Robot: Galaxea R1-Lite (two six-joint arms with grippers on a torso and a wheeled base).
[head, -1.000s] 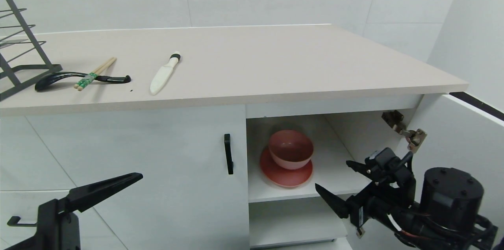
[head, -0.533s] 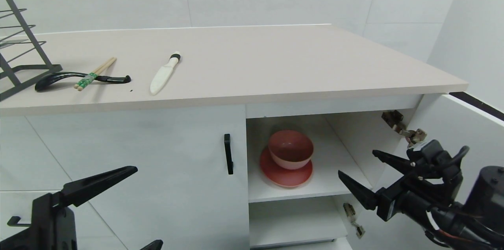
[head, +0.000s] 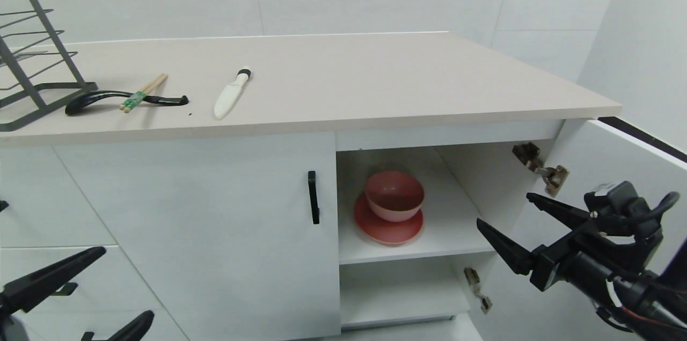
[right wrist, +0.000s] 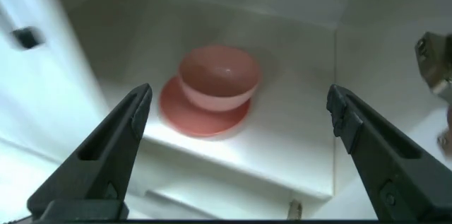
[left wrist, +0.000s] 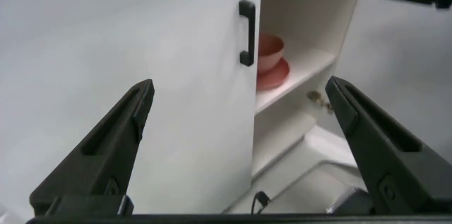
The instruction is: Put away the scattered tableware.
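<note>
Three items loose on counter (head: 375, 72), left part: black spoon (head: 88, 101), chopsticks (head: 144, 93), white knife (head: 229, 96). Chopsticks laid across spoon handle, touching it. Knife just right of them, apart; black-banded grip pointing far, blade tip near front edge. Dark speck (head: 189, 114) just near of spoon handle's end. Wire rack (head: 32, 56) at far-left edge of counter, right beside spoon's bowl end; cannot tell whether touching.

Under counter, cabinet (head: 445, 138): left door (head: 214, 233) shut, black handle (head: 313, 197) upright at its right edge; right door (head: 612, 169) swung wide open, hinges (head: 539, 168) on its inner edge, one high and one low. On upper shelf (head: 456, 236) inside, toward its left: pink bowl (head: 394, 196), upright, sits on red plate (head: 387, 229). Beneath it, lower shelf (head: 402, 298).

At near left, low down: left gripper (head: 126, 282), seen against drawers left of shut door and well apart from it. Both fingers (head: 53, 275) spread wide, nothing between them. At near right: right gripper (head: 504, 209), level with upper shelf, outside cabinet mouth, just beside open door, tips pointing left and far. Likewise spread wide, nothing held. Well clear of bowl and plate. From right wrist camera, bowl and plate seen between the two fingers, farther in. From left wrist camera, door handle and edge of bowl and plate between fingers, far off.
</note>
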